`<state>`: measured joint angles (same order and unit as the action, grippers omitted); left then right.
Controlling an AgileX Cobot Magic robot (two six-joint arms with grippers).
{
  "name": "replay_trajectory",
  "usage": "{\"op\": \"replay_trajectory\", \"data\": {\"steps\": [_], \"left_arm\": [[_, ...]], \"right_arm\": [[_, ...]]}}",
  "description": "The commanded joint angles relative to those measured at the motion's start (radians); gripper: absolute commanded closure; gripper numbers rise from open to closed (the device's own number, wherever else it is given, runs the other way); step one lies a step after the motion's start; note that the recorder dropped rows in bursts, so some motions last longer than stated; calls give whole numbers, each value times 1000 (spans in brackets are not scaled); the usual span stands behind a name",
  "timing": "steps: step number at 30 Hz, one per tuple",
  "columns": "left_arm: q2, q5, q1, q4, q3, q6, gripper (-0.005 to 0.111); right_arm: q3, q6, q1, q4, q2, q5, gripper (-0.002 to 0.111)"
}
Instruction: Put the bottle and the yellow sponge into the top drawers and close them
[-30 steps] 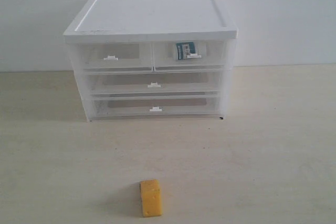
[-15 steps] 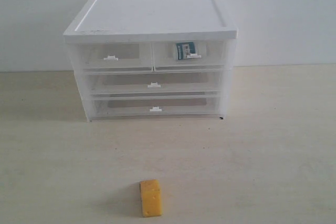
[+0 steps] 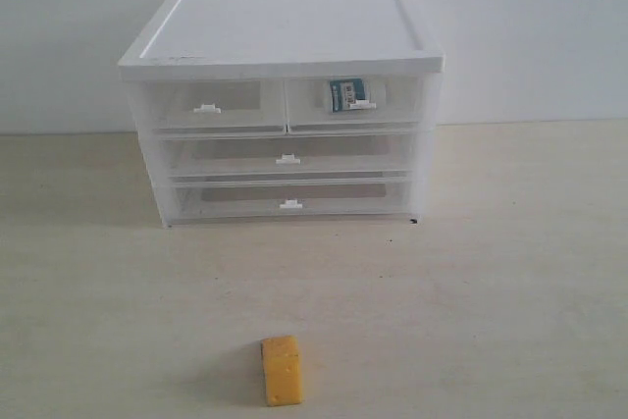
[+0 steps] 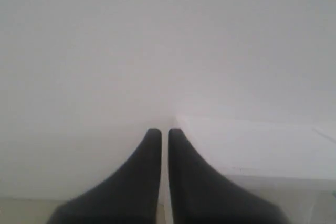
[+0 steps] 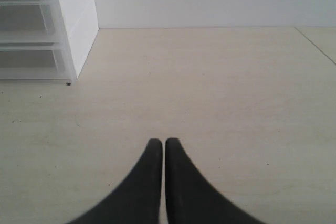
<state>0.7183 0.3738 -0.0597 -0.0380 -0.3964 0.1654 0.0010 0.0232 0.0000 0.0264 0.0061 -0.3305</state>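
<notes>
The yellow sponge (image 3: 282, 370) lies on the table near the front edge of the exterior view. The bottle (image 3: 347, 95) shows through the front of the right top drawer (image 3: 355, 103), which is pushed in. The left top drawer (image 3: 208, 105) is pushed in too and looks empty. Neither arm appears in the exterior view. My left gripper (image 4: 164, 132) is shut and empty, facing a blank wall with a corner of the white cabinet top (image 4: 262, 145) beside it. Above bare tabletop, my right gripper (image 5: 163, 142) is shut on nothing.
The white cabinet (image 3: 285, 36) stands at the back of the table against a pale wall, with two full-width drawers (image 3: 287, 158) below the top pair. Its lower corner (image 5: 79, 35) shows in the right wrist view. A table seam (image 5: 315, 43) runs off to one side.
</notes>
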Motion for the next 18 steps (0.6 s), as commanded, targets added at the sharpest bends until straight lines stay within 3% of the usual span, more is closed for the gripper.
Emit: {"op": "replay_trajectory", "data": {"steps": [1,6,11,18], "left_arm": [[159,-7,-8,-16,-84,-5,102],[321,125,-16,-49,-105,-5,102],[441,224,-72,-32,-105,-28,102],[619,401,-241,299,-105,-335,102]], "right_arm": [[-1,0,0,-9,-6,5,108],[-1,0,0,-9,-6,5,108],[-1,0,0,-9,-6,5,108],[-1,0,0,-9,-6,5,108]]}}
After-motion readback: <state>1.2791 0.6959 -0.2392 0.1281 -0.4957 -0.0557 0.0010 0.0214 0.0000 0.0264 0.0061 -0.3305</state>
